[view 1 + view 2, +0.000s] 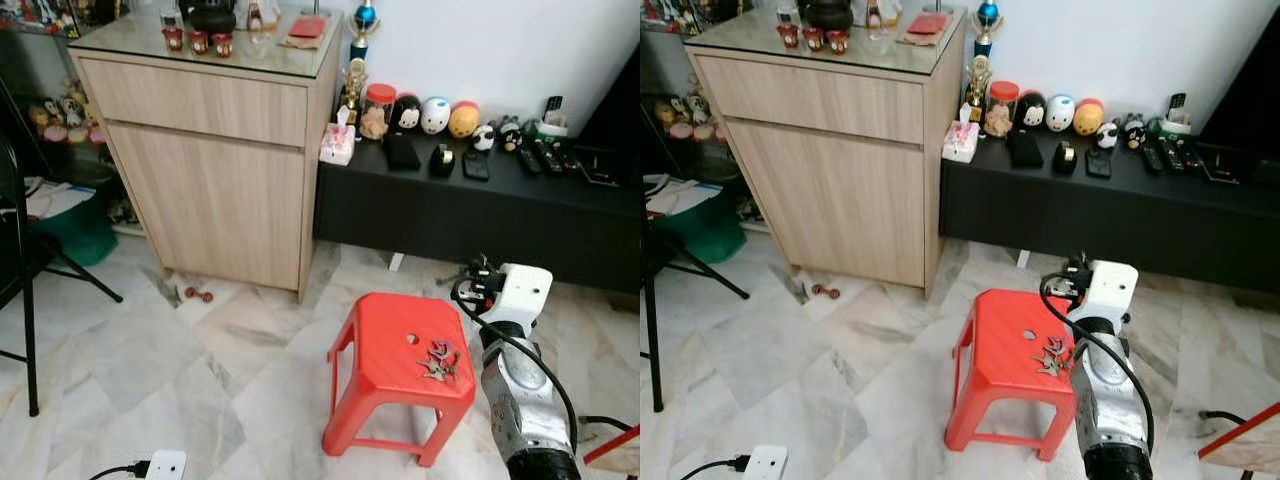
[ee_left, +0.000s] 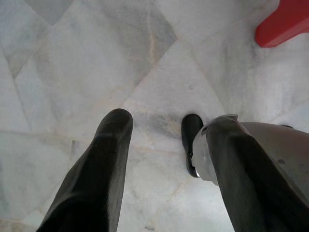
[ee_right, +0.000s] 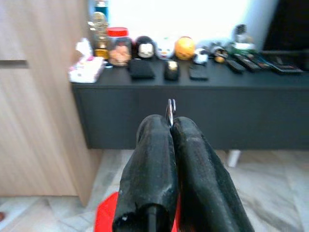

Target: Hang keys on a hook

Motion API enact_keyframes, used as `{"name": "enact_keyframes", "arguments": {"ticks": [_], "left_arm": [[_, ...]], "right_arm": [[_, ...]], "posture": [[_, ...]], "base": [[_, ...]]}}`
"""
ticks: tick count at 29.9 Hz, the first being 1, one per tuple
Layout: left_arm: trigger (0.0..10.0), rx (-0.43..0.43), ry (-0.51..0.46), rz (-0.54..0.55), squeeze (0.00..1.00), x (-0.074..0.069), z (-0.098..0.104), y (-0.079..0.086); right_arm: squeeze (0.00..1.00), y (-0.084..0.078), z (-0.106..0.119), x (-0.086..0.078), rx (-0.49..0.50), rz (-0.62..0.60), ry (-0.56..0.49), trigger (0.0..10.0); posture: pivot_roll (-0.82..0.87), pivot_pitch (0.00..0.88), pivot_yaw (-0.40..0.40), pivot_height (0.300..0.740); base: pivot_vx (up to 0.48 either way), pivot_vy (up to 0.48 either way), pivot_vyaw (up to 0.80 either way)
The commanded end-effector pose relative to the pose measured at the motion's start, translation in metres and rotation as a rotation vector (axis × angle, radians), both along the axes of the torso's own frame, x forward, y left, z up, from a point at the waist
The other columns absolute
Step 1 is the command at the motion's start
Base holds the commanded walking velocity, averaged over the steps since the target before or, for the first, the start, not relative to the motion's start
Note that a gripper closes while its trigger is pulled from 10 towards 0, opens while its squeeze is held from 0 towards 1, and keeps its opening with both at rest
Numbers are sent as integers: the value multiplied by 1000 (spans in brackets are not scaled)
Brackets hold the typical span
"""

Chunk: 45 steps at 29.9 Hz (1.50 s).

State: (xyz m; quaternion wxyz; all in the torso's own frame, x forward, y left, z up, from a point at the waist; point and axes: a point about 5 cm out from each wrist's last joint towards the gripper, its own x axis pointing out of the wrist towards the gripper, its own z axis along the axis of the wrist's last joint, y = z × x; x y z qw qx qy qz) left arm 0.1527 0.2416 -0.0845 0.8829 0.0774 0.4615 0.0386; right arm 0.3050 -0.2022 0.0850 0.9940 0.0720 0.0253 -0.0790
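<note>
Keys (image 1: 439, 361): a loose bunch lying on the top of the red stool (image 1: 390, 350), near its right edge.
Right gripper (image 3: 170, 121): raised beside the stool, fingers pressed together, with a thin sliver of metal showing between the tips; what it is cannot be told.
Left gripper (image 2: 159, 140): hanging idle over the marble floor (image 1: 200, 370), fingers spread apart.
Key relation: keys lie just left of and below the right forearm; right arm is much the nearer.
Hook: none identified.
</note>
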Motion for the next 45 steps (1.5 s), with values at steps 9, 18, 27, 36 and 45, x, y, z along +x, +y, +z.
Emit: {"name": "enact_keyframes", "arguments": {"ticks": [9, 18, 27, 36, 45], "left_arm": [[10000, -5, 25, -1, 0, -4, -3, -4], [10000, -4, 26, -5, 0, -4, -3, -4], [10000, -5, 28, -7, 0, -4, -3, -4], [10000, -1, 31, -11, 0, -4, -3, -2], [10000, -1, 35, -17, 0, -5, -3, -2]], "right_arm": [[0, -15, -7, -4, 16, -68, 43, 10000], [0, -12, -5, -4, 2, -58, 28, 10000], [0, -11, -3, -4, -2, -58, 21, 10000], [0, -10, -3, -4, 0, -67, 16, 10000], [0, -11, 0, -2, 1, -80, 6, 10000]], "posture": [[56, 0, -113, 740], [54, 0, -110, 740], [51, 0, -107, 740], [56, 0, -99, 740], [50, 0, -95, 740]], "base": [[0, -324, -340], [0, -331, -79], [0, -331, 0], [0, -333, 0], [0, -331, 0]]}}
